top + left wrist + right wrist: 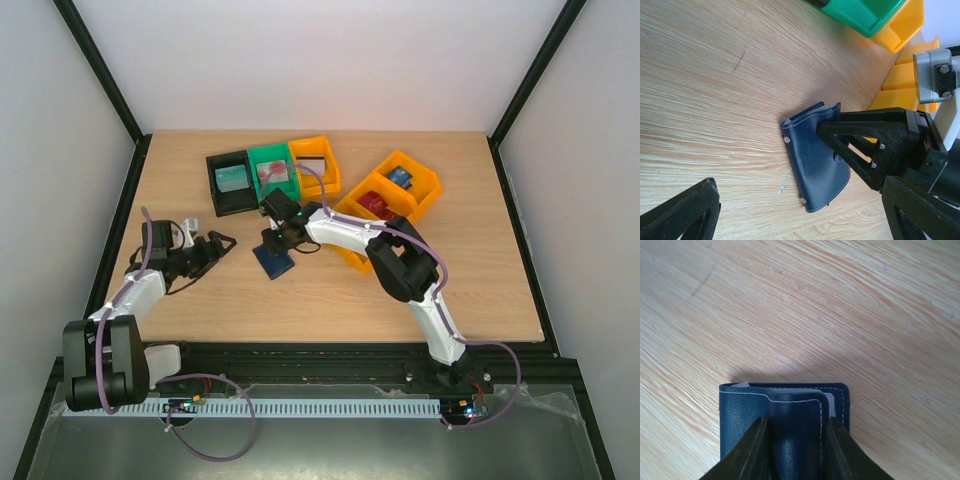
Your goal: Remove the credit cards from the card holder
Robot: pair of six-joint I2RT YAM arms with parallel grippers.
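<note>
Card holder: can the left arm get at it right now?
Probably yes. The left gripper stands open beside the card holder with nothing between them. The right gripper grips the holder's flap, so only the side facing the left arm looks free.

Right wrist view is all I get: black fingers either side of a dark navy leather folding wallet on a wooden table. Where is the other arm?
Observer: The left gripper hangs open just to the left of the dark navy folding wallet, apart from it.
Reviewer: What lies beyond the wallet, past my frame?
Observer: A black plastic bin, a green plastic bin and an orange plastic bin stand side by side behind it, in that order from left to right.
</note>
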